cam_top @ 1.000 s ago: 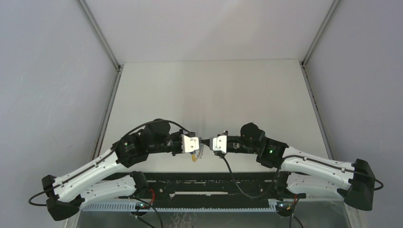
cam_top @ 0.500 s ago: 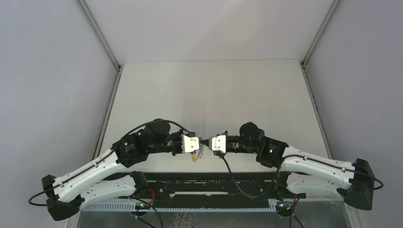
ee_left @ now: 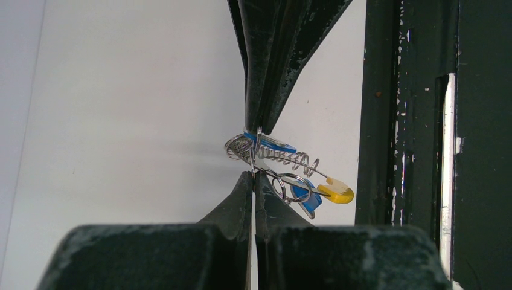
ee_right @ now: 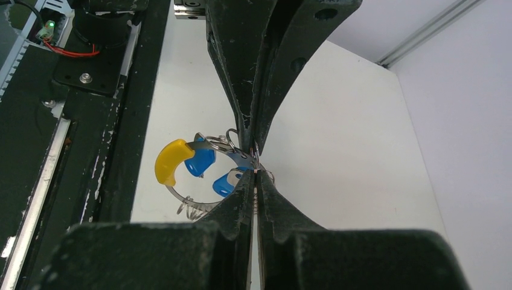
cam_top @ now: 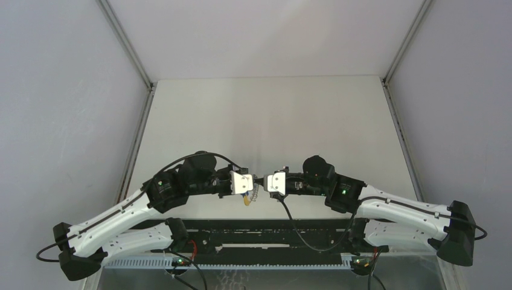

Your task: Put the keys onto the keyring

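The keyring (ee_left: 275, 158) is a silvery wire loop with a coiled part and a yellow-orange curved section (ee_left: 337, 191). It hangs between both grippers well above the table's near edge, and shows small in the top view (cam_top: 250, 197). My left gripper (ee_left: 254, 175) is shut on its wire from one side. My right gripper (ee_right: 254, 171) is shut on it from the other side, tip to tip with the left. Two blue-headed keys (ee_right: 200, 161) (ee_right: 227, 182) hang on the loop next to the yellow section (ee_right: 169, 161). One blue key (ee_left: 305, 197) dangles by a small ring.
The black base rail (ee_left: 410, 121) runs well below the keyring along the near table edge. The white table (cam_top: 265, 121) stretches away behind the grippers. Grey walls and aluminium posts (cam_top: 130, 51) close in the left, right and back.
The right gripper has edged slightly left toward the left gripper. The left arm and the keyring have hardly moved.
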